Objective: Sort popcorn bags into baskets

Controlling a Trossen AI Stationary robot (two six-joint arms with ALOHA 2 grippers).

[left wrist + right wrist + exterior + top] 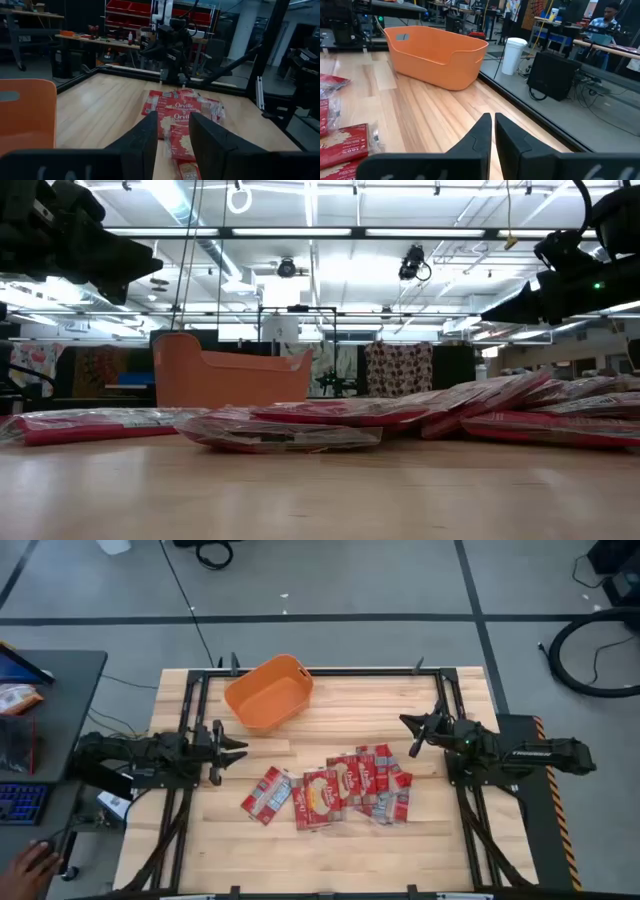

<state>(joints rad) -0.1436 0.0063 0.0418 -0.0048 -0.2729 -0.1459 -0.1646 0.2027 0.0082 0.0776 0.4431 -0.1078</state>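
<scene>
No bag is held yet: the left gripper [238, 751], fingers apart, hovers mid-left facing the bags [340, 785] at centre, and must descend on one for the tub [268, 691] upper left, while the right gripper [408, 724] waits closed at right.

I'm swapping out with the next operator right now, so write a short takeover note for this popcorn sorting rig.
Left claw: open, empty, hovering at the table's left side, facing the packets.
Right claw: shut, empty, raised at the right side, beside the pile.
Popcorn bags: all in an overlapping pile on the table, one packet lying slightly apart on the left.
Orange basket: at the far edge, left of centre, looks empty.
Done: nothing sorted yet.
Left: pick up every bag and drop it in the basket.
</scene>
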